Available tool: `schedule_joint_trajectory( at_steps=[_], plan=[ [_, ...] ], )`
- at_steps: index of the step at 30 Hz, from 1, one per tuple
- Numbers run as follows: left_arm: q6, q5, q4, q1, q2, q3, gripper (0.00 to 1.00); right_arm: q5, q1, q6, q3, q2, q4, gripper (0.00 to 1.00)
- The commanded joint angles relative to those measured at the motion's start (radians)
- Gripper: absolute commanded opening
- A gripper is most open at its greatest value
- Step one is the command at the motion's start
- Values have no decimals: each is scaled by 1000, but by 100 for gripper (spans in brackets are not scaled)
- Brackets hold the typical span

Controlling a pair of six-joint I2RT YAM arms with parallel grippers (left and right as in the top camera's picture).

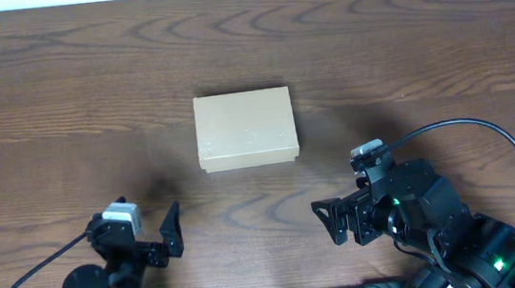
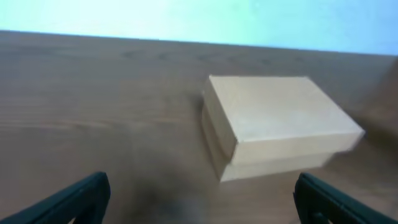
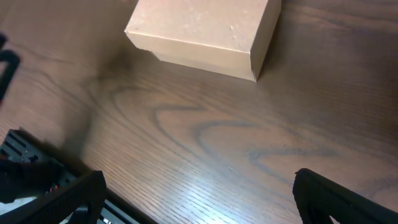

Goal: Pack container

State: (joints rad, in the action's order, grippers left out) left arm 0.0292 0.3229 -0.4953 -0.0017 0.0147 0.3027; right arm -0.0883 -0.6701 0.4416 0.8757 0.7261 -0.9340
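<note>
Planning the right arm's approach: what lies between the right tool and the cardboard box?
Nothing: only bare wooden table lies between the right tool and the closed box, clearest in the right wrist view and matched overhead.

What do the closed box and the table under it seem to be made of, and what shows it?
Box: likely kraft cardboard, matte tan, unprinted, crisp folded edges. Table: wood or wood-look laminate, dark brown, swirling grain, slight sheen; which one is unclear.
</note>
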Motion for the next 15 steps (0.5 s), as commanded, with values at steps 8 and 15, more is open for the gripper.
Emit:
schedule_joint_trajectory(
  at_steps=[8,15],
  plan=[
    [97,-19,323,2,-11,-249,95,13,-12,14,-3,0,-2,99],
    [98,-16,332,-16,-10,-251,95,13,-12,14,-3,0,-2,99]
  ],
)
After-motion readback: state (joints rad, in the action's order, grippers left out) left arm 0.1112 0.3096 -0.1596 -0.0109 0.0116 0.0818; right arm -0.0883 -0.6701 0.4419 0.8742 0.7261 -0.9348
